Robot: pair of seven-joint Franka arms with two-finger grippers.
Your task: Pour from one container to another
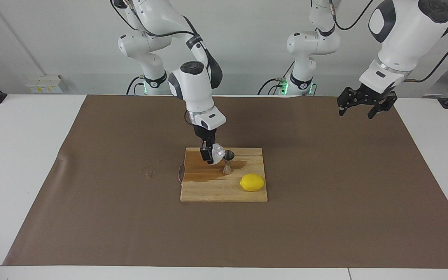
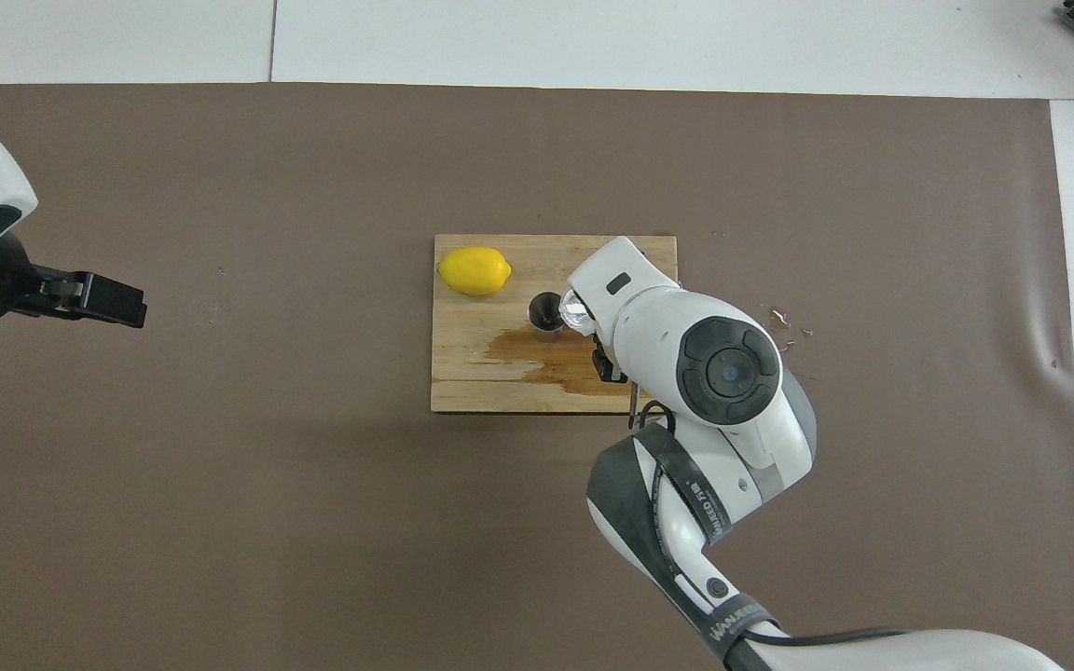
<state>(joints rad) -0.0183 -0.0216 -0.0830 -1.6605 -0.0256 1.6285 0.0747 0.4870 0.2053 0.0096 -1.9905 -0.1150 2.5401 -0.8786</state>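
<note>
A small steel hourglass jigger (image 1: 228, 161) (image 2: 545, 311) stands upright on the wooden cutting board (image 1: 208, 190) (image 2: 462, 363). My right gripper (image 1: 210, 152) (image 2: 593, 335) is shut on the clear crinkled plastic cup (image 1: 218, 152) (image 2: 572, 308). The cup is tipped toward the jigger's upper cone, its rim at the jigger's rim. In the overhead view the right wrist covers most of the cup. My left gripper (image 1: 360, 107) (image 2: 113, 300) hangs open over the brown mat toward the left arm's end of the table, holding nothing, and that arm waits.
A yellow lemon (image 1: 252, 182) (image 2: 474, 270) lies on the board, farther from the robots than the jigger. A dark wet stain (image 1: 204, 175) (image 2: 546, 359) spreads over the board beside the jigger. The brown mat (image 1: 325, 217) covers the table.
</note>
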